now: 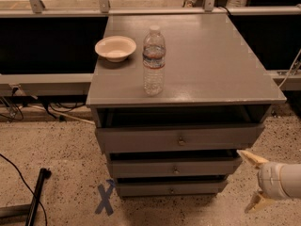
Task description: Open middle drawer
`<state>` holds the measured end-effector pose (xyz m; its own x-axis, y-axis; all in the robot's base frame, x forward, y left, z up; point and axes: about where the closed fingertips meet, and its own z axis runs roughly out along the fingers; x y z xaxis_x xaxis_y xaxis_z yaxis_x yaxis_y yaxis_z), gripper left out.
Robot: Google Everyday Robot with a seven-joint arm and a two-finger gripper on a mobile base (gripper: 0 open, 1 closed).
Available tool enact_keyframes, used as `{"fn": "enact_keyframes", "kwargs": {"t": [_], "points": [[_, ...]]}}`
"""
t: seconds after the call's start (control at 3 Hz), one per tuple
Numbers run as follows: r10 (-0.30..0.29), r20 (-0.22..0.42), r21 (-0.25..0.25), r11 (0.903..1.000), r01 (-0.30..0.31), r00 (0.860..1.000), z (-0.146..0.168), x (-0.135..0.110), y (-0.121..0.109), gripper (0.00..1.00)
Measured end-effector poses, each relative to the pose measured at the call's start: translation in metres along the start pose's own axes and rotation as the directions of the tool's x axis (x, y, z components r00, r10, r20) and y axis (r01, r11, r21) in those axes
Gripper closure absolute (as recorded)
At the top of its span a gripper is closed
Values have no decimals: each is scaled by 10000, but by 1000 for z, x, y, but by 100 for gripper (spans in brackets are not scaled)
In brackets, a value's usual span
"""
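Note:
The grey cabinet [188,55] has three drawers stacked at its front. The middle drawer [155,167] is the second one, a low flat grey front with a small round metal knob [175,170], and it stands slightly ajar like the others. My gripper [243,181] is at the lower right, to the right of the middle and bottom drawers and apart from them. Its two tan fingers [251,158] are spread open and hold nothing. The white wrist behind them runs off the right edge.
A taller top drawer [141,139] and a narrow bottom drawer [146,189] sit above and below. A water bottle [154,60] and a white bowl [115,48] stand on the cabinet top. A blue X [104,198] and a black pole [36,194] are on the speckled floor at left.

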<state>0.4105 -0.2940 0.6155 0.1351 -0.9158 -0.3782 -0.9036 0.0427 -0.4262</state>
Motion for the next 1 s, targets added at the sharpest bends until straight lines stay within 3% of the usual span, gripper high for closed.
{"fn": "enact_keyframes", "kwargs": {"t": [0.33,0.67,1.0], "points": [[297,505,-59,9995,-295,9983,39,23,5,0],[337,531,-92,9994,-333,9980,40,23,6,0],[261,679,-692,9974,-214,9974,70,21,12,0]]}}
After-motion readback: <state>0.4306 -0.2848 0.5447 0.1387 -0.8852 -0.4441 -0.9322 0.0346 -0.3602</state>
